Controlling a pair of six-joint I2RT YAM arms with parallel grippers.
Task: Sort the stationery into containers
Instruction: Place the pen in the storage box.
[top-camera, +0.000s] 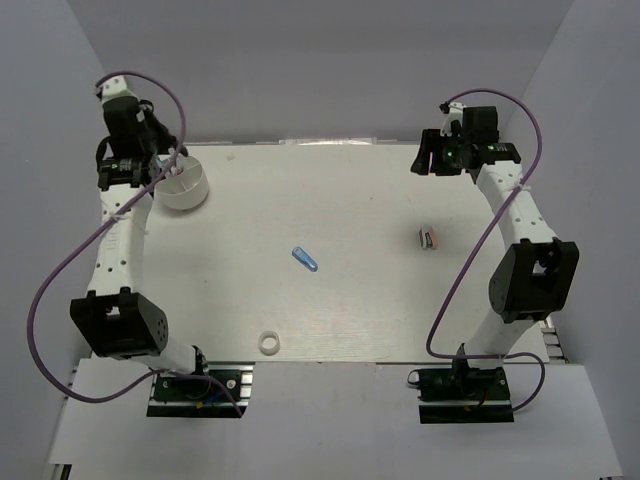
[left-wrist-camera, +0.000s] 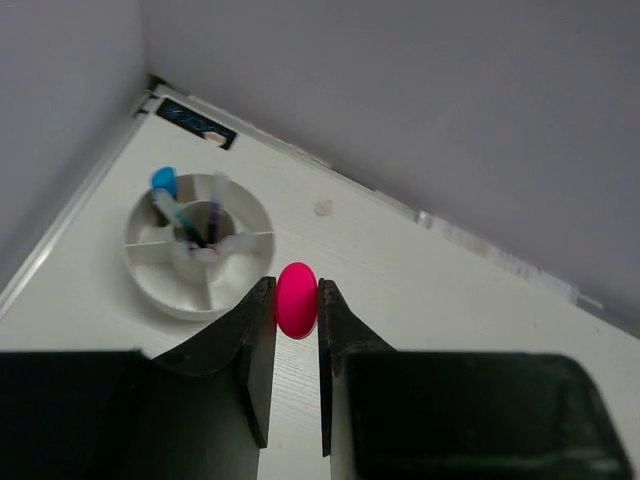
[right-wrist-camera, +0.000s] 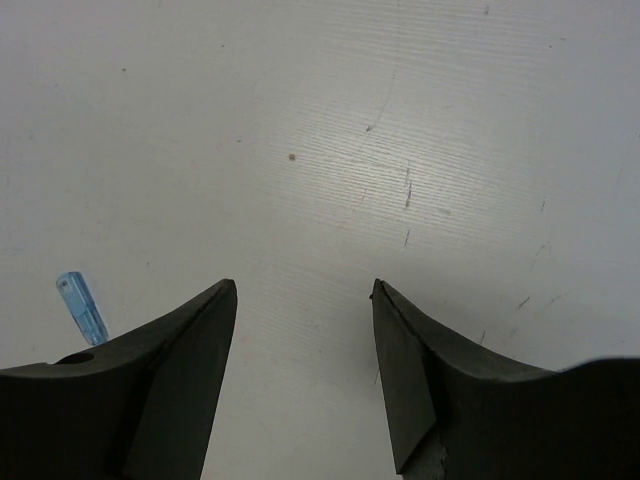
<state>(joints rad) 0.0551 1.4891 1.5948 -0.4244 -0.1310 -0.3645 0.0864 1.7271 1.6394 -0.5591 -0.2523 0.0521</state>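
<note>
My left gripper (left-wrist-camera: 297, 295) is shut on an item with a rounded pink end (left-wrist-camera: 297, 300); the rest of the item is hidden between the fingers. It hovers just beside the white round tub (left-wrist-camera: 185, 308), which has divided compartments and holds thin pens and a blue-ended marker (left-wrist-camera: 163, 181). From above, the left gripper (top-camera: 168, 160) is at the tub's (top-camera: 186, 199) far left rim. A translucent blue tube (top-camera: 306, 259) lies mid-table and also shows in the right wrist view (right-wrist-camera: 82, 308). A white tape ring (top-camera: 268, 343) lies near the front edge. My right gripper (right-wrist-camera: 303, 290) is open and empty above bare table.
A small dark stubby item with a pinkish side (top-camera: 428, 238) lies right of centre. The right gripper (top-camera: 430, 160) is at the far right of the table. Purple cables loop beside both arms. Grey walls close the back and sides.
</note>
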